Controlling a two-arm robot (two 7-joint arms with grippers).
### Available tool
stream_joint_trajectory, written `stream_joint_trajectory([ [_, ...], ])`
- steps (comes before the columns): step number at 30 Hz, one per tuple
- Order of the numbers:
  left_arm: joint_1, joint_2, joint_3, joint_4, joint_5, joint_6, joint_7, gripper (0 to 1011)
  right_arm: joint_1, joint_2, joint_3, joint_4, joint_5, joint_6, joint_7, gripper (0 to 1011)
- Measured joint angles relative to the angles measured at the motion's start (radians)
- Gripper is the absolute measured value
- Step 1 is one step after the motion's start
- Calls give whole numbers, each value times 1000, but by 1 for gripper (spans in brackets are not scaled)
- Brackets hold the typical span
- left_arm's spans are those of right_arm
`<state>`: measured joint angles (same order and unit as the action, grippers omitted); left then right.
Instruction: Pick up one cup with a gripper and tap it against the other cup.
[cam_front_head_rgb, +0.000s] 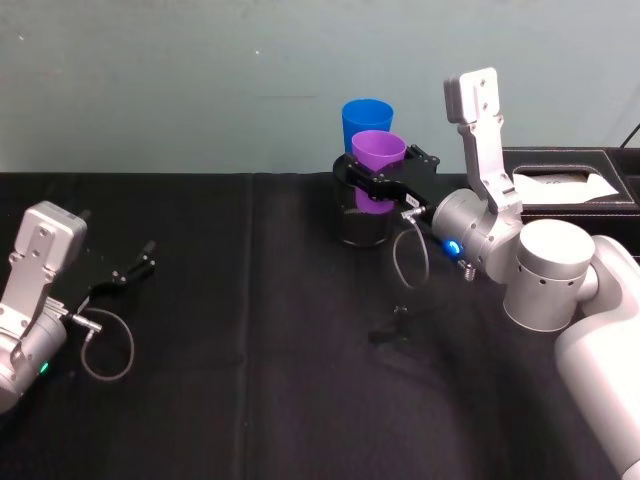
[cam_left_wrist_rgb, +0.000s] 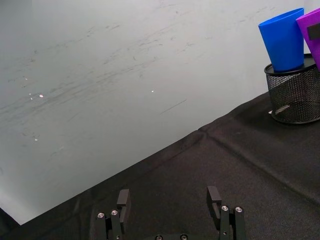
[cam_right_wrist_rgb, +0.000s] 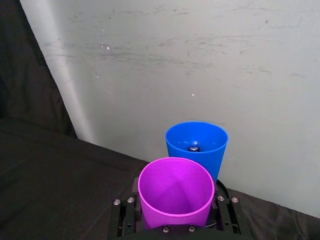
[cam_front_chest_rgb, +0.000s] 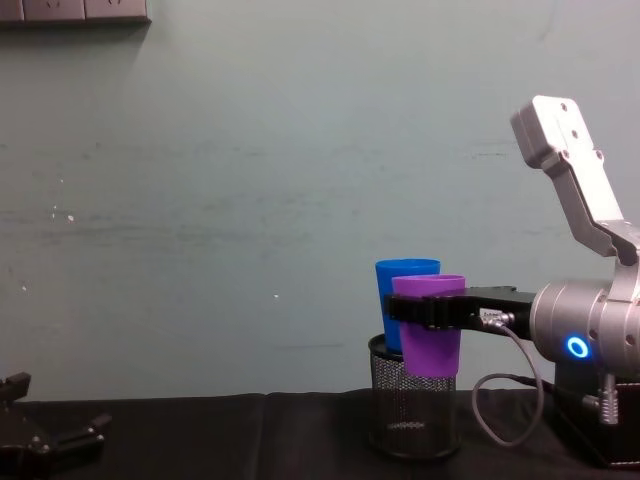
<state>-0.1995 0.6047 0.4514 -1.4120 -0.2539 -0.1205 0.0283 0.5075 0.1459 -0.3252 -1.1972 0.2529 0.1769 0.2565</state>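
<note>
Over on the left, the left gripper (cam_front_head_rgb: 130, 272) sits low by the desk (cam_front_head_rgb: 250, 390), well away from the cups, its fingers (cam_left_wrist_rgb: 123, 199) spread wide with nothing between them.

Toward the middle stands a black mesh pen holder (cam_front_head_rgb: 362, 232), and the blue cup (cam_front_head_rgb: 366, 118) sits upright in its mouth, close to the wall. Just in front of it hangs the purple cup (cam_front_head_rgb: 378, 150), upright and lifted clear of the desk. The two cups overlap from every angle, so I cannot tell whether they touch.

The right gripper (cam_front_head_rgb: 380, 186) reaches in from the right with its fingers closed around the purple cup's middle.

My worry is the blue cup's perch. It looks loosely seated in the holder, so a firm tap could tip it out or rock the holder. The purple cup is smooth and tapered, and a knock could also make it slip down through the fingers.
</note>
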Motion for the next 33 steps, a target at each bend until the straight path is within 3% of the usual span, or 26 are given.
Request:
stream_joint_trajectory([
  [33, 0, 0, 0, 0, 0, 0, 0, 1000, 0, 0, 0, 0, 0, 0, 0, 734],
])
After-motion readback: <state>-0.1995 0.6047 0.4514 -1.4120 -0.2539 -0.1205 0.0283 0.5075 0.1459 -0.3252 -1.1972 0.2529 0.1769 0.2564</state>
